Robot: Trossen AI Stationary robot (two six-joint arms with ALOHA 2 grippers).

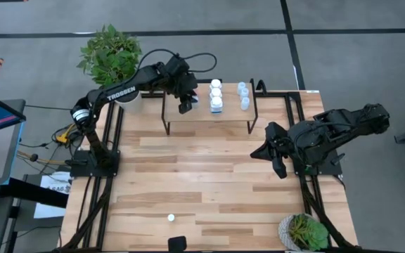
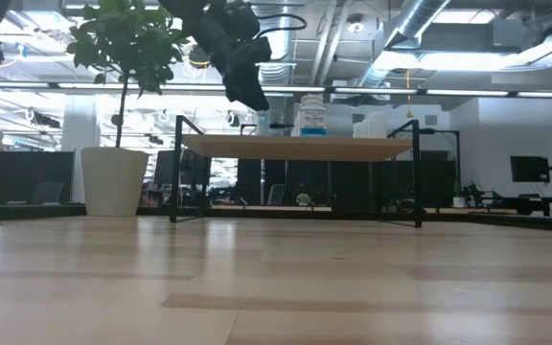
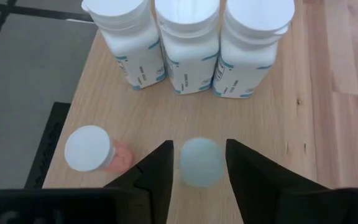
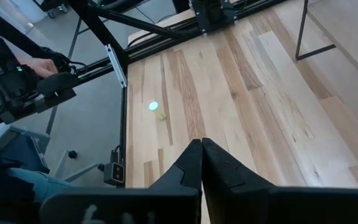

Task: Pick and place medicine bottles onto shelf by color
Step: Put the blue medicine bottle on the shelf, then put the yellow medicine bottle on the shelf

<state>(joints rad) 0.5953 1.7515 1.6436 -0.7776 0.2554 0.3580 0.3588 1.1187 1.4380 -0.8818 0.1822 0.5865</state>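
Left gripper over the shelf's left end, fingers apart, with a pale blue capped bottle sitting between them, gaps visible on both sides, so not clamped. Just beside it on the shelf top stands a small bottle with a white cap and reddish body. Past those, three chunky white bottles stand in a tight row, touching or nearly so. High view shows the same white row near the shelf's middle with a row of pale blue bottles beside it, toward the right end; the left gripper hangs over the shelf left of the white row. Low view: the left gripper sits above the shelf top, one labelled white bottle visible on it. Right gripper fingers together, holding nothing, parked over the counter's right side, well apart from the shelf. One tiny bottle with a yellowish base lies alone on the counter near the front edge. Potted plants at back left and front right.
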